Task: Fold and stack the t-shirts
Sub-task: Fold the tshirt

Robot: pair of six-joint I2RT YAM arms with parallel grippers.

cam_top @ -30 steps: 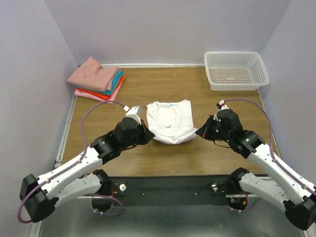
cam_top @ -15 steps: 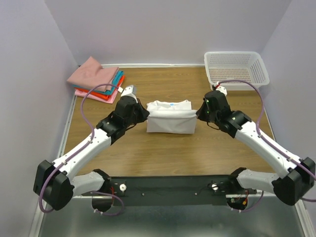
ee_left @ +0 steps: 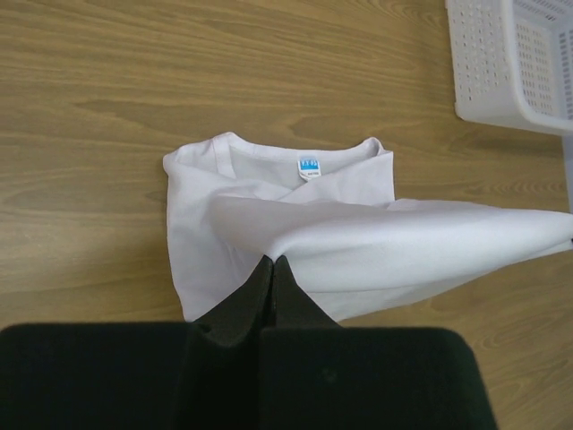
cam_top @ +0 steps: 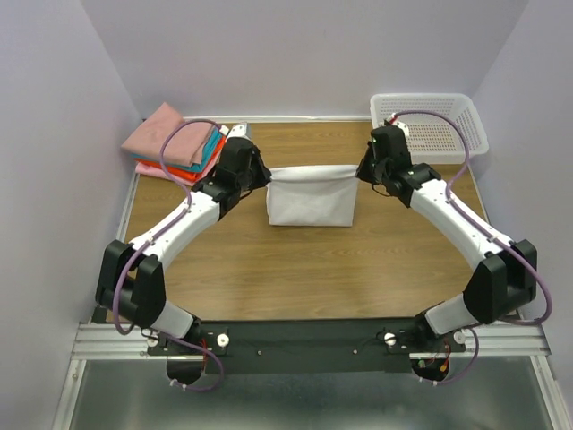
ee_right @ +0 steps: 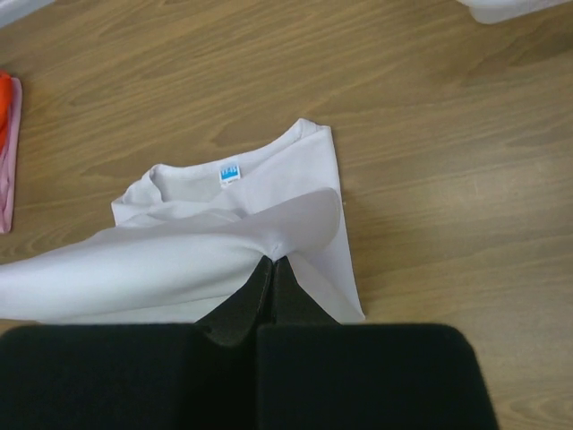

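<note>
A white t-shirt lies mid-table, its lower half lifted and stretched taut between both grippers toward the far side. My left gripper is shut on the hem's left corner. On the other side my right gripper is shut on the right corner. Both wrist views show the collar with its blue neck label flat on the wood beneath the raised cloth. A stack of folded t-shirts, dusty pink on top with teal, orange-red and light pink under it, rests at the far left.
A white perforated basket stands at the far right corner, close behind my right wrist. Purple walls close in the table on three sides. The folded stack sits just behind my left wrist.
Both grippers have carried the shirt's hem up and away from me, from the near edge of the shirt toward the collar. The arms have stretched out far across the table.
</note>
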